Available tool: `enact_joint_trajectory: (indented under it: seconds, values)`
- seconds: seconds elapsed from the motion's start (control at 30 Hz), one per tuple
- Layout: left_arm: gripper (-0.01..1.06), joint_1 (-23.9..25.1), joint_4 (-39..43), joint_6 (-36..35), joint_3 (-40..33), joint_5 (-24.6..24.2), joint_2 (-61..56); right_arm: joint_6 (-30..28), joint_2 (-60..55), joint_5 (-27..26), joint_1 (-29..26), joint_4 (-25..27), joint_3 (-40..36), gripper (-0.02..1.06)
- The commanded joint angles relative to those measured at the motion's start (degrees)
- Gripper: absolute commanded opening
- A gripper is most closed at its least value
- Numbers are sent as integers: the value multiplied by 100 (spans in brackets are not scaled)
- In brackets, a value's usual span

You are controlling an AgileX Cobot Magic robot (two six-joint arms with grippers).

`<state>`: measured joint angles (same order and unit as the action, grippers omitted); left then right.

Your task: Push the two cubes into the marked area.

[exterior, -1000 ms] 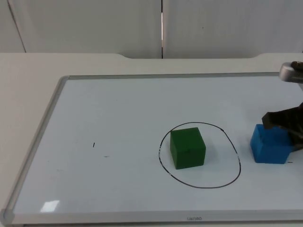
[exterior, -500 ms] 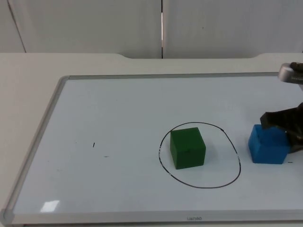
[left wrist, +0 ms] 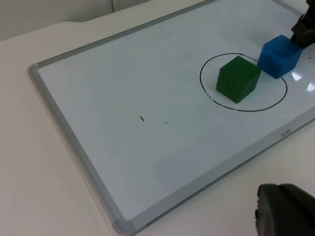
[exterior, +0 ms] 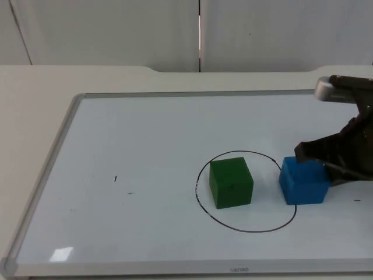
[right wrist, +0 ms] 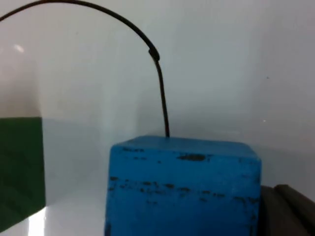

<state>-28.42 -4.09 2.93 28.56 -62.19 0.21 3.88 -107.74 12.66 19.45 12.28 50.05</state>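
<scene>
A green cube (exterior: pixel 231 182) (left wrist: pixel 238 78) (right wrist: pixel 19 167) sits inside the black drawn oval (exterior: pixel 245 230) (left wrist: pixel 246 110) on the whiteboard. A blue cube (exterior: pixel 303 182) (left wrist: pixel 279 55) (right wrist: pixel 184 187) straddles the oval's right-hand line (right wrist: pixel 160 83), a small gap away from the green one. My right gripper (exterior: pixel 317 158) (left wrist: pixel 305 29) presses against the blue cube's far right side. My left gripper (left wrist: pixel 285 211) waits off the board, well away from both cubes.
The whiteboard's grey frame (exterior: pixel 52 163) (left wrist: pixel 54 113) bounds the work surface. Two tiny black marks (exterior: pixel 115 179) lie on its left half. The grey partition wall (exterior: pixel 116 29) stands behind the table.
My right gripper has moved left and shoved the blue cube left, from outside the oval onto its right line. The green cube has stayed put.
</scene>
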Motion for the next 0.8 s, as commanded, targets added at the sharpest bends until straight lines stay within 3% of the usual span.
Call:
enact_joint_trajectory:
  seconds: [0.0, 0.47, 0.77]
  values:
    - [0, -22, 33, -42, -28, 66, -21, 70, 4, -51, 41, 5, 20, 0]
    - [0, -22, 33, -42, -28, 66, -21, 61, 4, -78, 106, 200, 20, 0]
    - [0, -22, 33, -42, -28, 66, -21, 61, 4, -426, 458, 179, 20, 0]
